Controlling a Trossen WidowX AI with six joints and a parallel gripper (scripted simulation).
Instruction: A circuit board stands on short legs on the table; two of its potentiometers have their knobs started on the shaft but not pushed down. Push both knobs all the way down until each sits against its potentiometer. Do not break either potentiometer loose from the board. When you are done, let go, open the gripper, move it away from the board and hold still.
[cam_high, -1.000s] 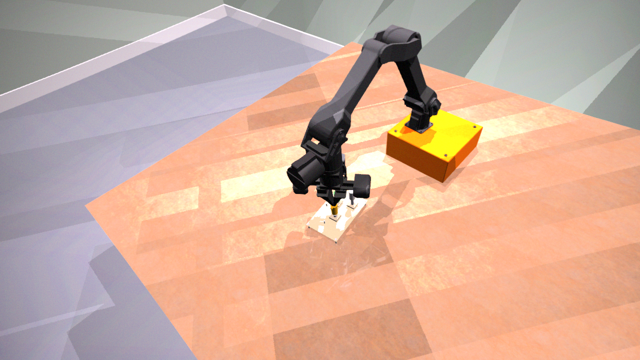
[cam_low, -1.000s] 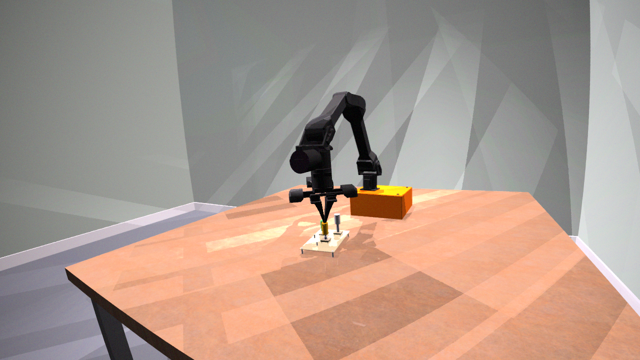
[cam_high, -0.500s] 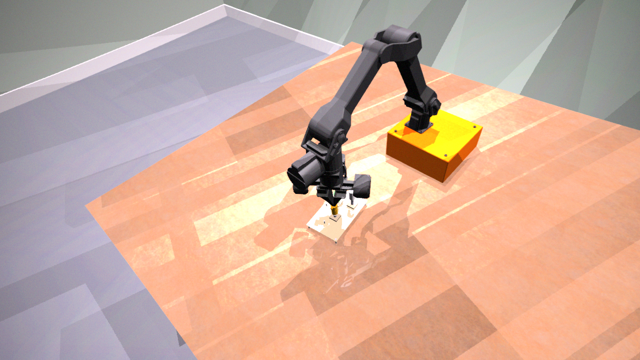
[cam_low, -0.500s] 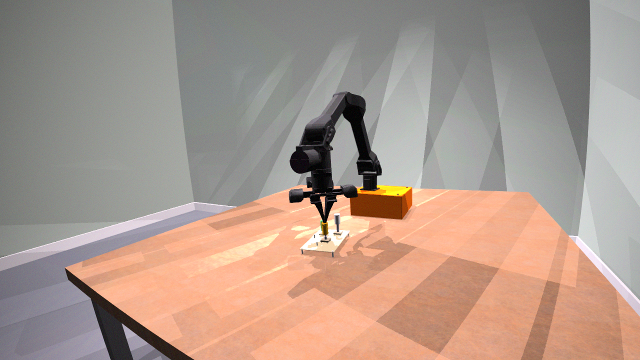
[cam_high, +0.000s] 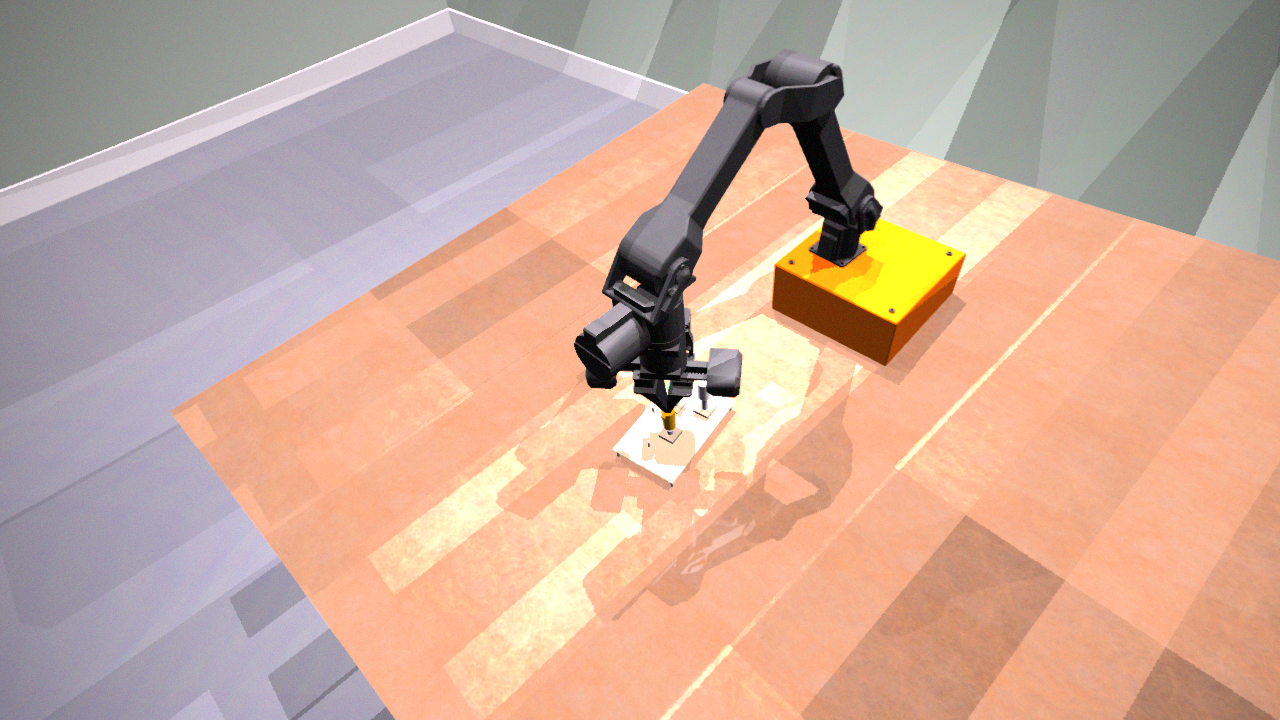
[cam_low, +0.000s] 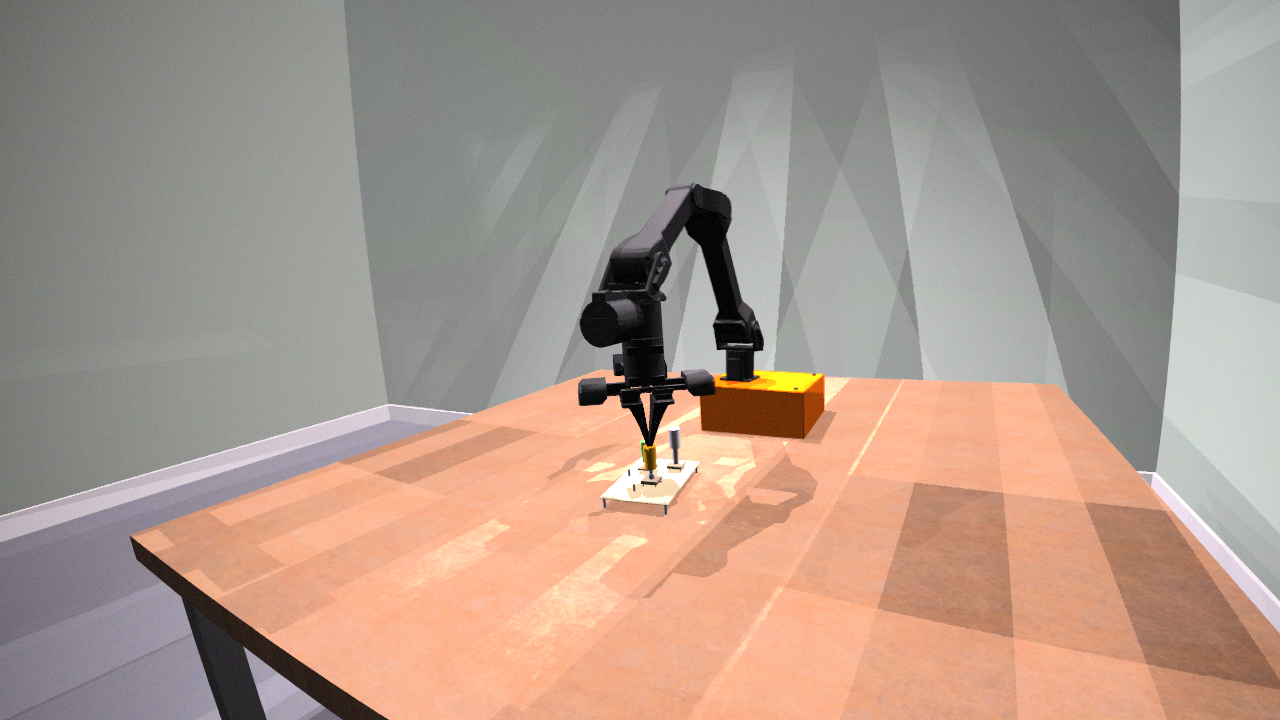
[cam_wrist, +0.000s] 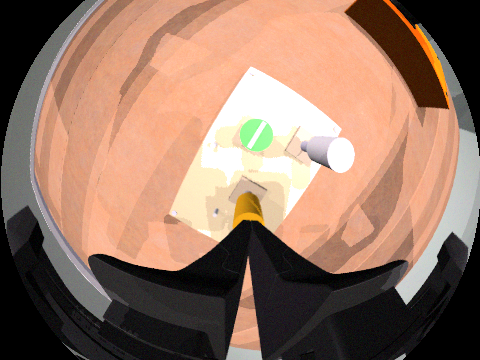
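The white circuit board (cam_high: 631, 438) (cam_low: 660, 495) (cam_wrist: 270, 95) stands on short legs. A yellow-orange knob (cam_high: 668, 420) (cam_low: 650, 458) (cam_wrist: 248, 207) stands upright over its square potentiometer, with a small gap and some shaft showing below it. A tall grey knob (cam_high: 703, 396) (cam_low: 674, 440) (cam_wrist: 327, 152) stands above another potentiometer, with shaft showing below it. A green knob (cam_wrist: 256, 135) with a white line is seen from above; its underside is hidden. My gripper (cam_high: 668, 409) (cam_low: 649, 443) (cam_wrist: 250, 227) is shut and empty, its tips at the yellow knob's top, seemingly touching it.
The orange and yellow base box (cam_high: 832, 326) (cam_low: 756, 411) (cam_wrist: 395, 55) carries the arm behind the board. Small pins (cam_low: 633, 487) (cam_wrist: 216, 212) stand on the board's left part. The grey and green knobs stand close behind my fingertips.
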